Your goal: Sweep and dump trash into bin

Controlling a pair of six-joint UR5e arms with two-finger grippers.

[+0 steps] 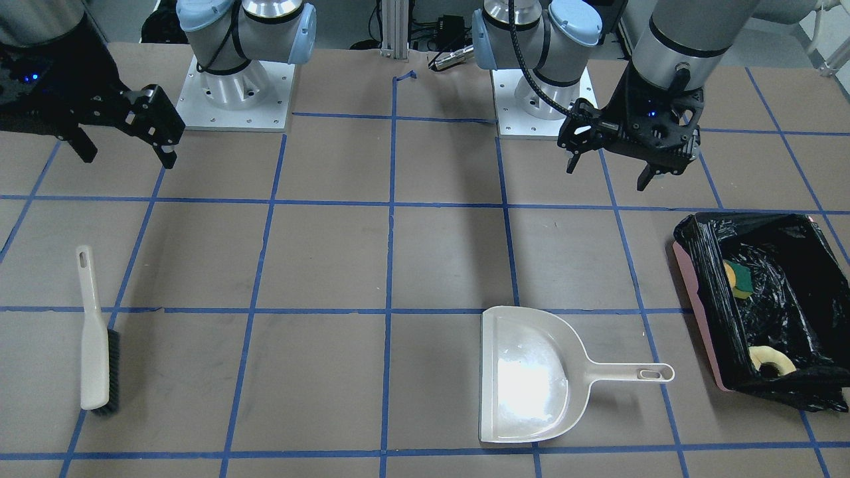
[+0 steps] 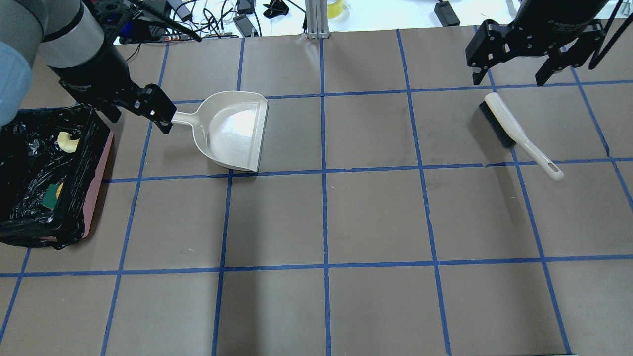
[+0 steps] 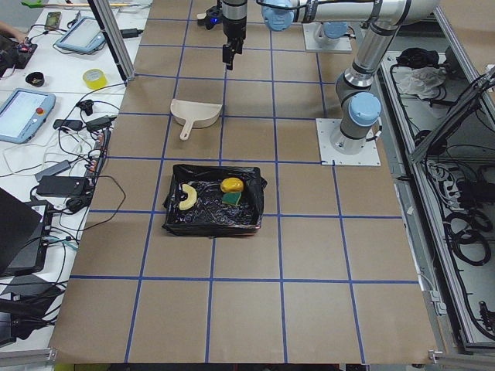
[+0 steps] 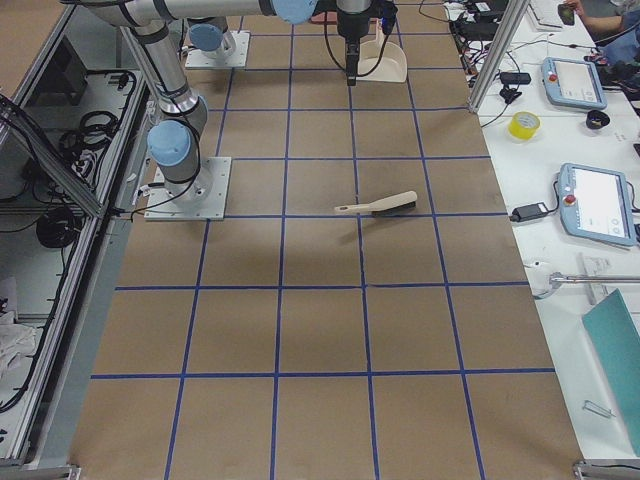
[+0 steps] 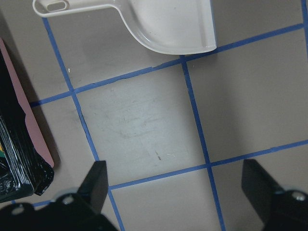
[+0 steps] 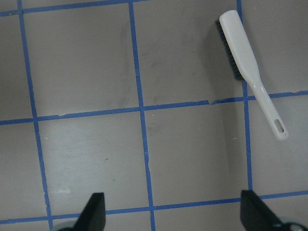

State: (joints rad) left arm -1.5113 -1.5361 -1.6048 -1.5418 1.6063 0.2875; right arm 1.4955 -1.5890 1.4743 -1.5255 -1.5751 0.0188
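Note:
The pink bin (image 1: 697, 312) lined with a black bag stands at the table's end on my left; it also shows in the overhead view (image 2: 96, 183). Inside lie the pale crescent (image 1: 773, 362), the yellow-green sponge (image 1: 740, 280) and the orange lump (image 3: 231, 185). The cream dustpan (image 2: 232, 131) lies empty on the table beside the bin. The brush (image 2: 514, 131) lies flat on my right side. My left gripper (image 2: 141, 121) is open and empty above bare table on my side of the dustpan. My right gripper (image 2: 509, 79) is open and empty, raised beyond the brush.
Brown table with a blue tape grid (image 2: 324, 170). Both arm bases (image 1: 239, 93) stand at the robot's edge. Cables and devices lie past the far edge (image 2: 247, 15).

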